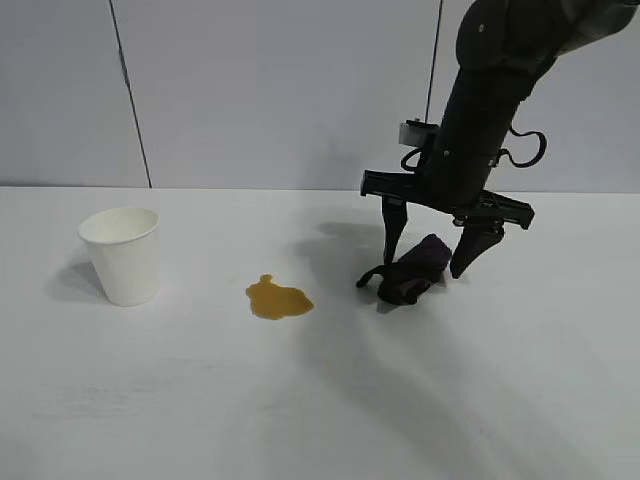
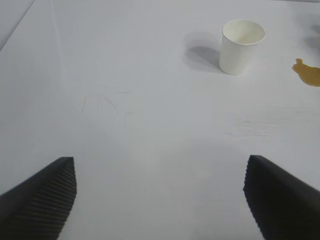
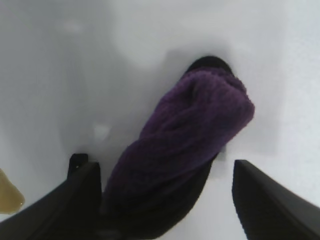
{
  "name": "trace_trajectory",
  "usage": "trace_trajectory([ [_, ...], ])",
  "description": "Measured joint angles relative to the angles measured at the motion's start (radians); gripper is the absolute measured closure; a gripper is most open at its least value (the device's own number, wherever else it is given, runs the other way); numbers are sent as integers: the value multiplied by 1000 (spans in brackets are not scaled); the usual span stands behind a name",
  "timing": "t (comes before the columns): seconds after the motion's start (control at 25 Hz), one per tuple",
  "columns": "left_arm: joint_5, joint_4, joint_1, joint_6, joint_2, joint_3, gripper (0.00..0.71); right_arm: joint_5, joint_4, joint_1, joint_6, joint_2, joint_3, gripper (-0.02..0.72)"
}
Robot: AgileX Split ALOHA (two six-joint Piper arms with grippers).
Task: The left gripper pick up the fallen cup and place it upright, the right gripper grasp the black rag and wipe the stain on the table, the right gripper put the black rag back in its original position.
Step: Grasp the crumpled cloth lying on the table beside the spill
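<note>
The white paper cup (image 1: 122, 255) stands upright at the table's (image 1: 320, 410) left, mouth up; the left wrist view shows it far off (image 2: 241, 46). An amber stain (image 1: 278, 298) lies mid-table, between the cup and the black rag (image 1: 412, 272). The rag, bunched and with a purple patch (image 3: 190, 145), lies on the table to the right. My right gripper (image 1: 428, 258) points down and is open, one finger on each side of the rag. One finger touches the cloth; the other stands apart. My left gripper (image 2: 160, 161) is open wide over bare table, well back from the cup.
Grey wall panels (image 1: 250, 90) rise behind the table's far edge. Wide bare tabletop stretches in front of the cup, stain and rag. The stain's edge shows in the left wrist view (image 2: 307, 72) and the right wrist view (image 3: 9, 196).
</note>
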Motion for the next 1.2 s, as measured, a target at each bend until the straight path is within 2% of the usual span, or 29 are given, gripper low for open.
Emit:
trace_trajectory([
  [0.28,0,0,0,0,0,0,53,-26,0,0,0,0,0,201],
  [1.08,0,0,0,0,0,0,53,-28,-12,0,3,23,-3,203],
  [1.16,0,0,0,0,0,0,53,-28,-12,0,3,23,-3,239],
  [1.2,0,0,0,0,0,0,53,-29,-13,0,3,23,-3,289],
])
